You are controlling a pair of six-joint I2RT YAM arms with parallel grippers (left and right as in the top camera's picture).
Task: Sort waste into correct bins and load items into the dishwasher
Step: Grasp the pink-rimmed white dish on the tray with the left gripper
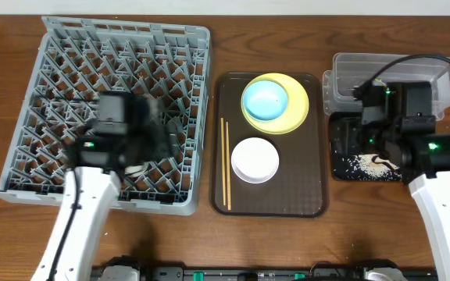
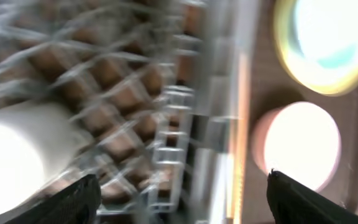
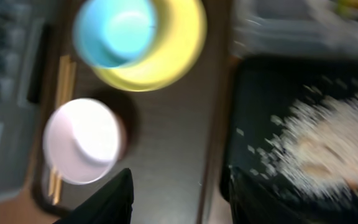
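Observation:
The grey dish rack (image 1: 116,47) fills the left side. My left gripper (image 2: 179,199) is open and empty above the rack's right side, and a small white cup (image 2: 11,162) lies in the rack to its left. The yellow plate (image 1: 297,109) holds the light blue bowl (image 1: 264,99). The pinkish-white bowl (image 1: 255,159) and the chopsticks (image 1: 226,164) lie beside it. My right gripper (image 3: 182,199) is open and empty between the brown tray and the black tray (image 1: 344,168), which holds rice scraps (image 1: 373,162). A yellow-green blur (image 3: 356,5) shows in the clear tub (image 1: 389,62).
The brown serving tray (image 1: 299,187) sits between the rack and the bins. My left arm (image 1: 108,148) covers the rack's front middle. My right arm (image 1: 412,133) covers part of the tub and the black tray. Both wrist views are motion-blurred.

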